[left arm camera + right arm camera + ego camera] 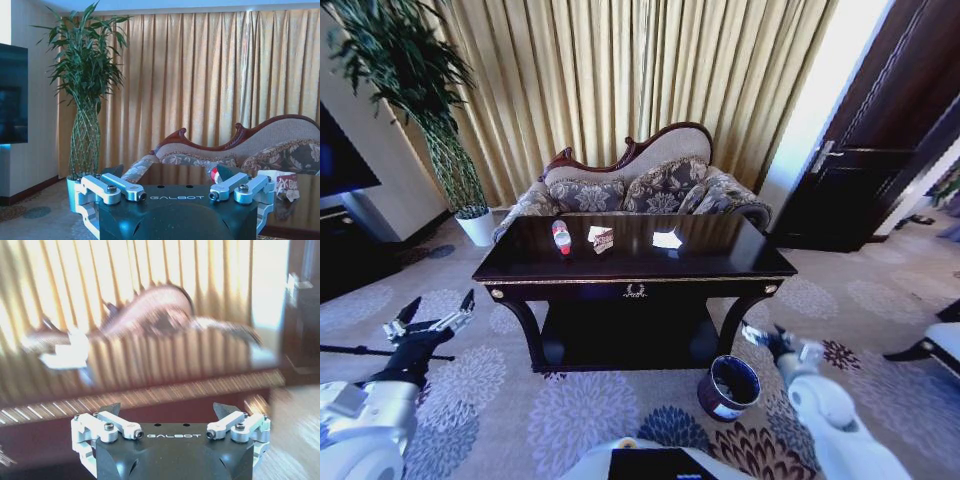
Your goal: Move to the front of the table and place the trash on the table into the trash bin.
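I'm facing the counter, both tools released, left tool at eight o'clock, right tool beside the trash bin at five; bottle, wrapper and paper scrap look light, so I'd pinch the slick bottle mid-body.

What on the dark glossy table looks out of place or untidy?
Three bits of litter lie on the dark glossy wooden table: a clear plastic bottle with a red cap lying on its side, a brown-and-white wrapper beside it, and a white paper scrap further right. They belong in the small round dark bin on the carpet.
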Motion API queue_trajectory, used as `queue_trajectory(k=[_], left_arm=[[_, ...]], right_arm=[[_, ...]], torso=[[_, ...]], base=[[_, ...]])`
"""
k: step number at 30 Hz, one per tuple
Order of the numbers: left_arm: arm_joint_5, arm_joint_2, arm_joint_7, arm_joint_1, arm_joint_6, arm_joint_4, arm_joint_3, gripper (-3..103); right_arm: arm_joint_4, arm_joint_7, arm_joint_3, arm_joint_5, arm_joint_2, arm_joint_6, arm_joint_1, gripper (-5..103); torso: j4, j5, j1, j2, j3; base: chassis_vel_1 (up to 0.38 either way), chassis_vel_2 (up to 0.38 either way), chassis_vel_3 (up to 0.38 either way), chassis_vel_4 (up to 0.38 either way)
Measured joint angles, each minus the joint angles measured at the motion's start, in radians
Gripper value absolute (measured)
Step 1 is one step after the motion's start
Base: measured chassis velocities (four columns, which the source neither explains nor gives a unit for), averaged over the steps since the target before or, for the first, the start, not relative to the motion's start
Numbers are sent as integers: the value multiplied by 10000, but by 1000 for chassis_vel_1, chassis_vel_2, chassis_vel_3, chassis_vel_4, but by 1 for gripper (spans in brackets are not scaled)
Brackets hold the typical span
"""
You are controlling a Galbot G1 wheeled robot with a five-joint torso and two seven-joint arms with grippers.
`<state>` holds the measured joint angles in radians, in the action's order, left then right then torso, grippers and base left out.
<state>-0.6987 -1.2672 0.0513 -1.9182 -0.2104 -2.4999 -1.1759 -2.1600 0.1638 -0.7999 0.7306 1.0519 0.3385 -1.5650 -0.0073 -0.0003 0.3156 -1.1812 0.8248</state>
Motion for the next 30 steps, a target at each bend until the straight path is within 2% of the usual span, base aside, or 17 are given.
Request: queue_trajectory(k=[6, 16, 18, 30], left_arm=[[-5, 85, -29, -37, 47, 0, -341, 100], [-374, 422, 218, 264, -304, 0, -596, 100], [-647, 709, 442, 546, -642, -1, -616, 100], [-848, 984, 468, 591, -927, -1, -700, 100]], right_arm=[[-2106, 210, -104, -104, -191, 98, -284, 100], [-2238, 176, -87, -601, -43, -98, -423, 100], [-2189, 94, -66, -671, -30, -193, -398, 100], [-2183, -193, -2, -701, -61, -224, -352, 100]], torso=[[-1, 1, 0, 0, 0], [-1, 4, 0, 1, 0], [-2, 3, 0, 0, 0], [-1, 3, -1, 0, 0]], base=[[0, 0, 0, 0], [0, 0, 0, 0], [0, 0, 0, 0], [0, 0, 0, 0]])
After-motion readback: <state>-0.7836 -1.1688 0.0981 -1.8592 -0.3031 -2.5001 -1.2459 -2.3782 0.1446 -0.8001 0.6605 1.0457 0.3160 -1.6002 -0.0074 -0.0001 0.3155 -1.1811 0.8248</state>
